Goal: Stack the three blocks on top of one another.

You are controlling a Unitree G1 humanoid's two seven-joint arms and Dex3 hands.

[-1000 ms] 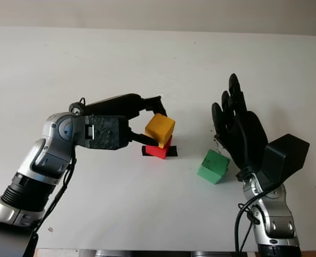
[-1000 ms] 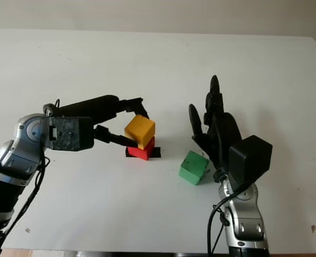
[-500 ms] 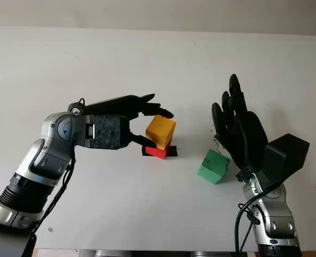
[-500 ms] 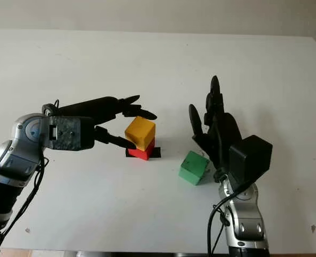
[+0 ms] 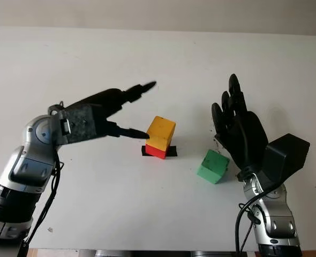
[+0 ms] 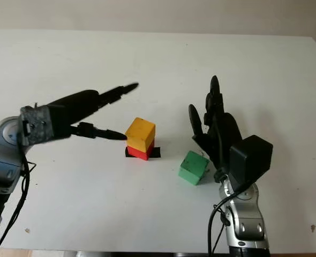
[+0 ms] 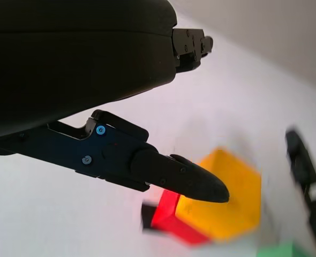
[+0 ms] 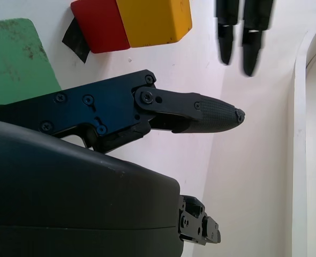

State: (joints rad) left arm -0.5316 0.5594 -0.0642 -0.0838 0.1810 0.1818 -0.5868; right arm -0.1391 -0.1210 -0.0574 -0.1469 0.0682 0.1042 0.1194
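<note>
A yellow block [image 5: 160, 132] sits on top of a red block [image 5: 157, 151], which stands on a black mark [image 5: 172, 152] near the table's middle. The green block [image 5: 213, 166] lies alone on the table to their right, tilted a little. My left hand [image 5: 139, 110] is open, just left of the stack and slightly above it, holding nothing. My right hand [image 5: 234, 120] is open and upright, close beside the green block on its right. The stack also appears in the left wrist view, with the yellow block [image 7: 233, 199] over the red block [image 7: 166, 214].
The white table [image 5: 158, 59] stretches far back behind the blocks. Its front edge runs along the bottom of the head views. A small dark speck [image 5: 50, 229] lies at the front left.
My left hand has let go of the yellow block, opened and drawn back to the left and up. The yellow block stays on the red one. The right hand has not moved.
</note>
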